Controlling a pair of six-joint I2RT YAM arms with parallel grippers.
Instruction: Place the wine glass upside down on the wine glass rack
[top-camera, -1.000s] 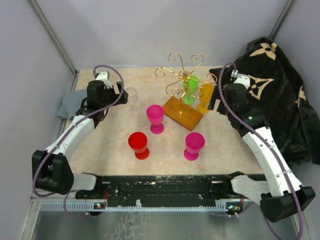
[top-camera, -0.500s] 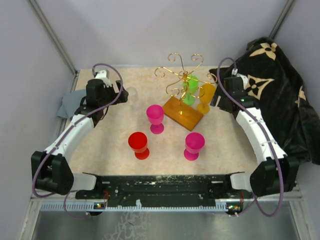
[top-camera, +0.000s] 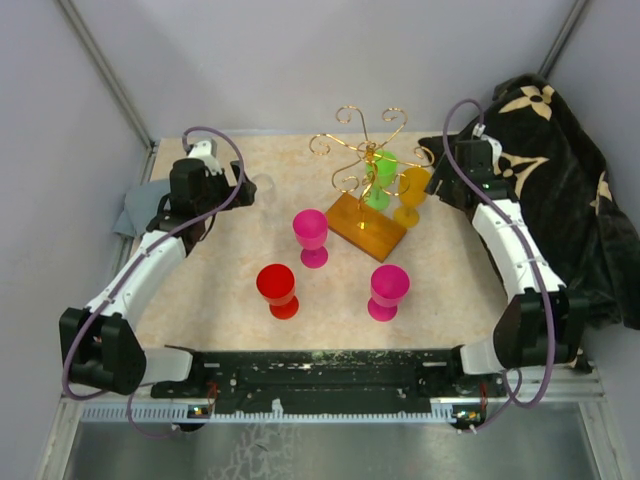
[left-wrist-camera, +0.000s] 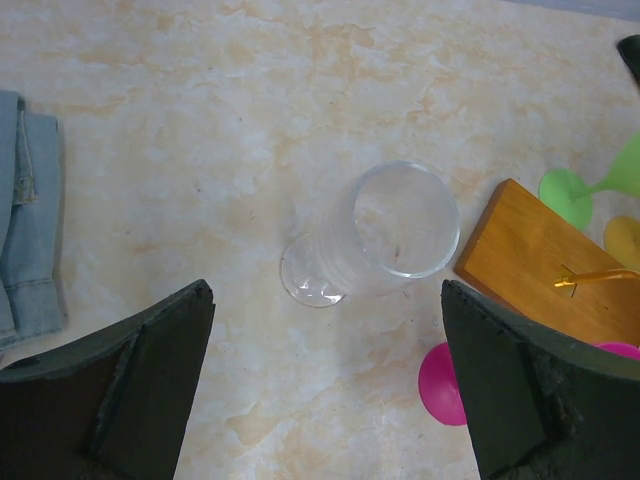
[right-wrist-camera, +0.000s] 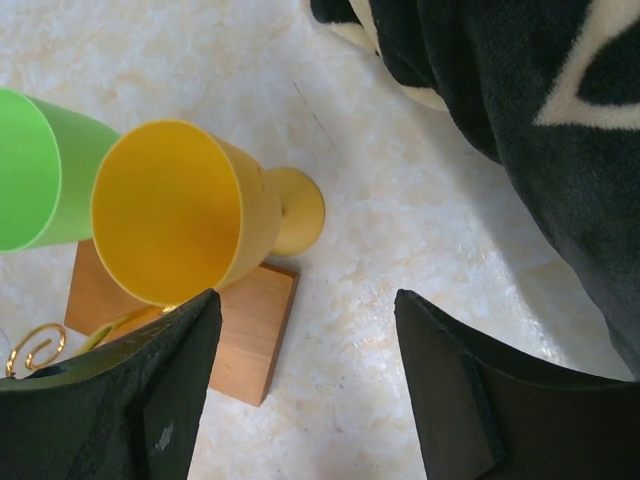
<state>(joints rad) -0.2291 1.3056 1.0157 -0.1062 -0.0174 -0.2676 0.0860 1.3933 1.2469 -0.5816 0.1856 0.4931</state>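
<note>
Left of the rack (top-camera: 366, 160), what did the left gripper (left-wrist-camera: 328, 290) have? (M.)

Nothing gripped. Its fingers stood wide apart over a clear glass (left-wrist-camera: 400, 222). The glass stood mouth up on the table (left-wrist-camera: 200, 120), well to the left of the rack and apart from its wooden base (left-wrist-camera: 525, 265). Neither finger touched it. (R.)

And the right gripper (right-wrist-camera: 305, 300)? (M.)

Also spread, with bare table between the fingers. It hung just right of the rack, beside a yellow glass (right-wrist-camera: 175, 210). That glass stood upright with its foot on the table, right against the right-hand edge of the rack's base. From the wrist view I could not tell whether the near finger touched the bowl. (R.)

Where was the rack itself? (M.)

Toward the back of the table, about midway between the two grippers, with its gold wire arms rising from the base. A green glass (top-camera: 381, 180) stood just behind the base, next to the yellow one. (R.)

Other items, relative to the rack? (M.)

One pink glass (top-camera: 311, 235) stood just off the rack's front-left corner and a second pink glass (top-camera: 388, 290) stood in front of it. A red glass (top-camera: 277, 290) was further out to the front left. A dark patterned cloth (top-camera: 560, 170) lay to the right of the rack, and a blue-grey cloth (top-camera: 135, 212) lay far to its left. (R.)
</note>
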